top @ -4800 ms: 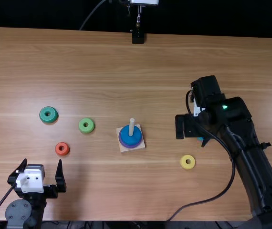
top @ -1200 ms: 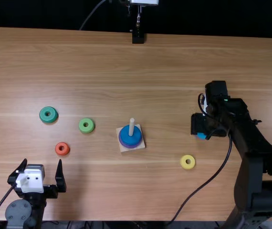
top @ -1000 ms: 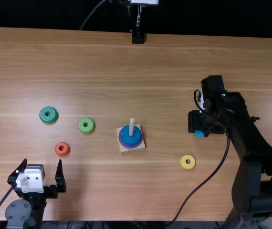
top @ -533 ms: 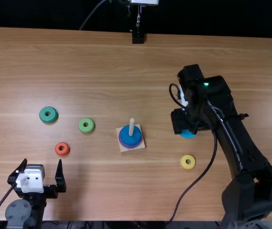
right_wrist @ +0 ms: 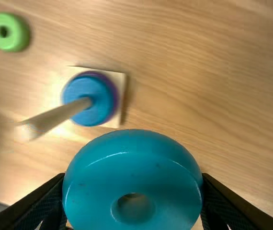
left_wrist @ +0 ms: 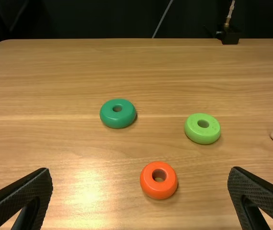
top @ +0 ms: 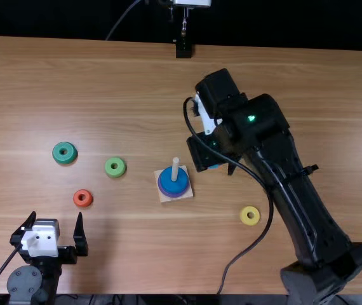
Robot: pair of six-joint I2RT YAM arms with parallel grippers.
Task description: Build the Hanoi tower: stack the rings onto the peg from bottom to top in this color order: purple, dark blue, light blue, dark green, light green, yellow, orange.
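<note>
Up and to the right of the peg (top: 175, 169), my right gripper (top: 221, 166) hangs over the table in the top view. The right wrist view has that gripper (right_wrist: 132, 191) shut on the light blue ring (right_wrist: 131, 167). The dark blue ring (top: 173, 182) lies on the purple ring (top: 173, 194) around the peg, on the square base (top: 188, 190). My left gripper (top: 54, 230) stands open at the lower left, and in its own view the left gripper (left_wrist: 140, 196) has nothing between its fingers. The orange ring (left_wrist: 158, 180) lies beyond it, with the dark green ring (left_wrist: 118, 113) and light green ring (left_wrist: 202, 128).
The yellow ring (top: 249, 216) lies on the table (top: 130, 254) to the right of the base, near the right arm's cable. The right arm stretches diagonally over the table's right half. A black stand (top: 183, 49) is at the far edge.
The right arm first held farther right, then carried the light blue ring leftward, closer to the peg. The left arm and the rings on the table have stayed where they were.
</note>
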